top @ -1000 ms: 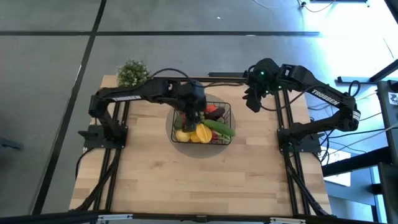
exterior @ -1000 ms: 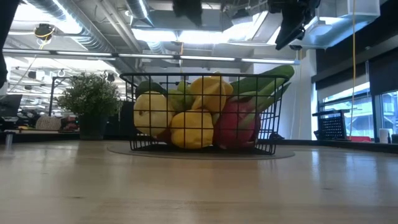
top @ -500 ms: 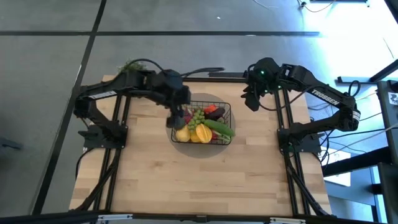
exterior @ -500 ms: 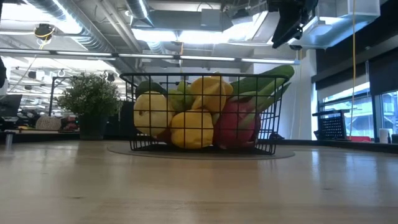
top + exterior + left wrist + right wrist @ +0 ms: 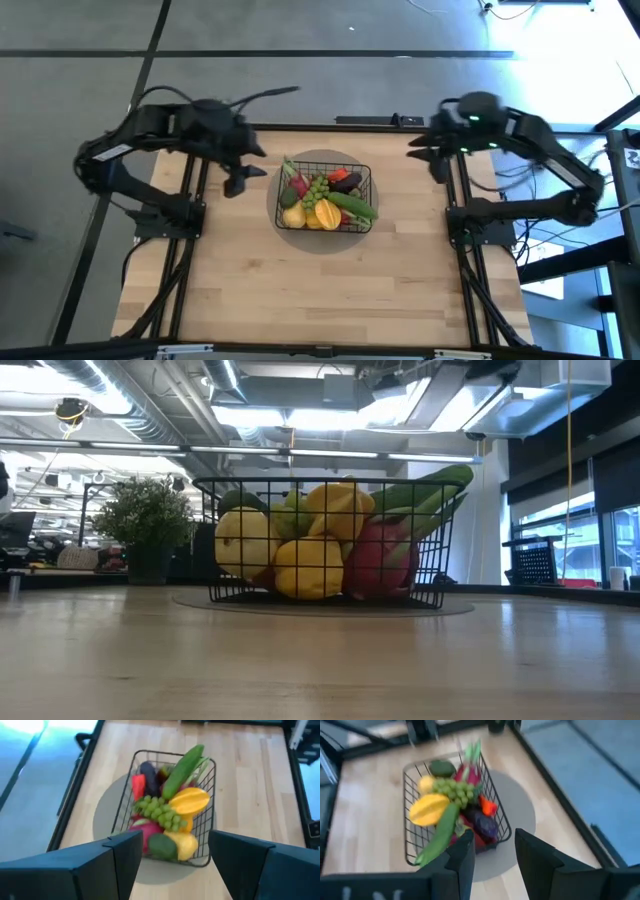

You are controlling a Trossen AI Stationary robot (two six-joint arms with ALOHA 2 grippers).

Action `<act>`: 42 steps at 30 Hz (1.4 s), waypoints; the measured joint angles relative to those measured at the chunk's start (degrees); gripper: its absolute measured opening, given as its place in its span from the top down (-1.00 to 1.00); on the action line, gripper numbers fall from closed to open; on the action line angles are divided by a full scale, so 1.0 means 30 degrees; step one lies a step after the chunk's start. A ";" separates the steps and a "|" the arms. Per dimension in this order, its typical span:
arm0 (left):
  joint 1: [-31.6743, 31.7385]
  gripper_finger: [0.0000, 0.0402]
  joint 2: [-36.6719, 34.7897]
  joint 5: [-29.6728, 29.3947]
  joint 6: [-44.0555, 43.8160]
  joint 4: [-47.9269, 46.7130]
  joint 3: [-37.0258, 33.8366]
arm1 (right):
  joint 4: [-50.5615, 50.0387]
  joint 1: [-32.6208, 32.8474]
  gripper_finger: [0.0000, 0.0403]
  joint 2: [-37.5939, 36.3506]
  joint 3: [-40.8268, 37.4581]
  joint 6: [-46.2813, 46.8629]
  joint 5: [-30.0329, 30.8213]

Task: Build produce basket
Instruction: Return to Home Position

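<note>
The black wire basket (image 5: 325, 198) stands on a round grey mat in the middle of the table's far half. It holds the produce (image 5: 322, 195): a green cucumber (image 5: 182, 765), green grapes (image 5: 160, 811), a yellow star fruit, a lemon (image 5: 243, 540), a red chili, a purple eggplant and a pink dragon fruit (image 5: 383, 560). My left gripper (image 5: 238, 180) hangs open to the left of the basket, clear of it (image 5: 175, 845). My right gripper (image 5: 420, 152) hangs open near the table's far right corner (image 5: 492, 847). Neither gripper shows in the low view.
A bushy green potted plant (image 5: 146, 520) stands at the table's far left corner, under my left arm in the high view. The arms' dark frames (image 5: 180, 215) run along the table's left and right sides. Bare wood (image 5: 320, 290) lies between the basket and the near edge.
My left gripper has drawn back from over the basket toward the table's left edge and now hangs beside the basket. My right gripper has pulled back toward the right edge and has left the low view. The basket and produce have stayed in place.
</note>
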 joint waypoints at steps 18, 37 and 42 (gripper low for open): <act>-0.0219 -0.06 -1.3288 -0.1124 -0.2058 0.7444 -1.2332 | 0.1966 0.0000 0.35 -0.9354 -0.3723 0.3388 0.0782; -0.0219 -0.06 -2.2289 -0.1043 -0.3065 0.9217 -1.7468 | 0.6188 0.0000 0.35 -1.7843 -1.1670 0.4818 0.0066; -0.0219 -0.06 -2.3770 -0.1043 -0.2723 0.9177 -1.8137 | 0.7853 0.0000 0.35 -1.9318 -1.3196 0.4695 0.0038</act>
